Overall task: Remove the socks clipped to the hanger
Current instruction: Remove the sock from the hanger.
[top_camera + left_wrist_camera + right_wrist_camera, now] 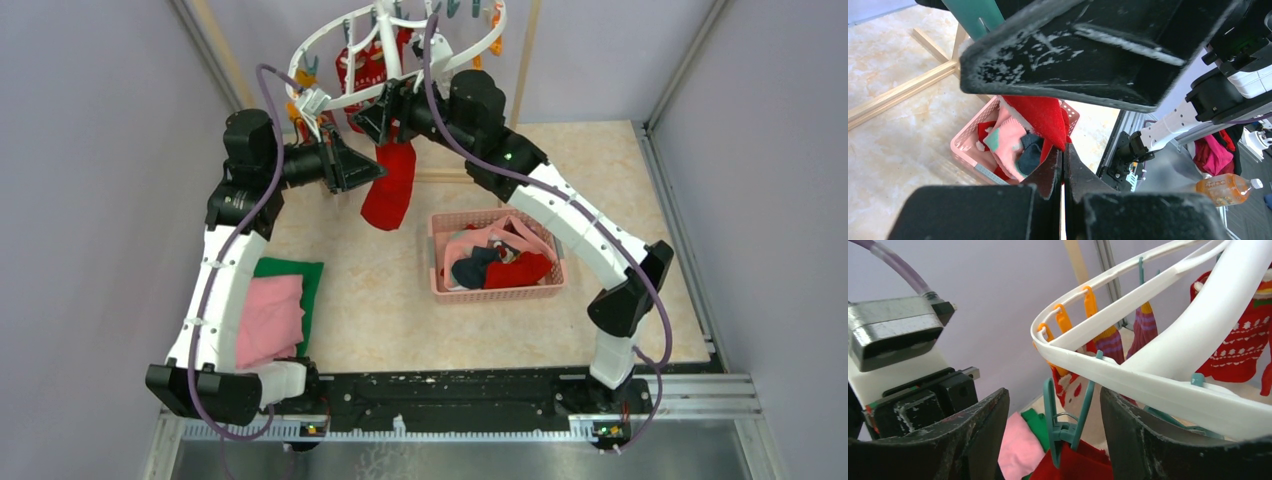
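Your right gripper stands open astride the teal clip holding the red sock, which hangs below; left gripper shut beside it.

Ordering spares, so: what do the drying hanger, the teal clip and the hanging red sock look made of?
Hanger: smooth white moulded plastic, likely, slight sheen. Teal clip: glossy plastic with a wire spring. Red sock: soft matte fabric, drooping limply, probably knit.
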You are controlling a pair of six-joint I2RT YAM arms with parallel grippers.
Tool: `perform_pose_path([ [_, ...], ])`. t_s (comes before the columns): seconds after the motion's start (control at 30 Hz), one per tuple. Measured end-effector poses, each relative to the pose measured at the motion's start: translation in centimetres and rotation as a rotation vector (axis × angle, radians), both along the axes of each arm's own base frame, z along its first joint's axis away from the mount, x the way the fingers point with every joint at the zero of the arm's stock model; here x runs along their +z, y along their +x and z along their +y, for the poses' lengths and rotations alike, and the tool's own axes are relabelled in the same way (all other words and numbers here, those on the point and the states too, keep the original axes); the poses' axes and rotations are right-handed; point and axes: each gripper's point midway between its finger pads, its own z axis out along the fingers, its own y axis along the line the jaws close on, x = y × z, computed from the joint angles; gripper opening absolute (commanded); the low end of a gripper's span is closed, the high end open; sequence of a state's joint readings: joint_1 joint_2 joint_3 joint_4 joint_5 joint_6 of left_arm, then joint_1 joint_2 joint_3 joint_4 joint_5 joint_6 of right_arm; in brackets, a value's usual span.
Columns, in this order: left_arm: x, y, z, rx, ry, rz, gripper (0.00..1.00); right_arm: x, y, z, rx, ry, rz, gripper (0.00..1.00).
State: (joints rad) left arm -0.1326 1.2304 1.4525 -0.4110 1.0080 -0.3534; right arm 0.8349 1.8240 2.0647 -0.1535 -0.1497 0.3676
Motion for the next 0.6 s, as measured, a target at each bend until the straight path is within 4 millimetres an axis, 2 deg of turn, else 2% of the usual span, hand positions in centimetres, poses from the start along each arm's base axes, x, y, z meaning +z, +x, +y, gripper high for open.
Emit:
perform_pose_path([
  [0.13, 0.09, -0.06, -0.01, 0.002, 0.0, -0.003, 0.0, -0.43, 0.27, -0.12, -0.012, -0.029, -0.009, 0.52],
  [0.37, 0.09, -0.13, -0.12, -0.001, 0.0, -0.004, 0.0, -0.04, 0.53, -0.26, -0.026, -0.033, -0.037, 0.36],
  [0.6, 0.06, -0.02, -0.1, 0.005, 0.002, -0.004, 0.0, 0.51, 0.77, -0.25, -0.03, -0.013, -0.053, 0.07],
])
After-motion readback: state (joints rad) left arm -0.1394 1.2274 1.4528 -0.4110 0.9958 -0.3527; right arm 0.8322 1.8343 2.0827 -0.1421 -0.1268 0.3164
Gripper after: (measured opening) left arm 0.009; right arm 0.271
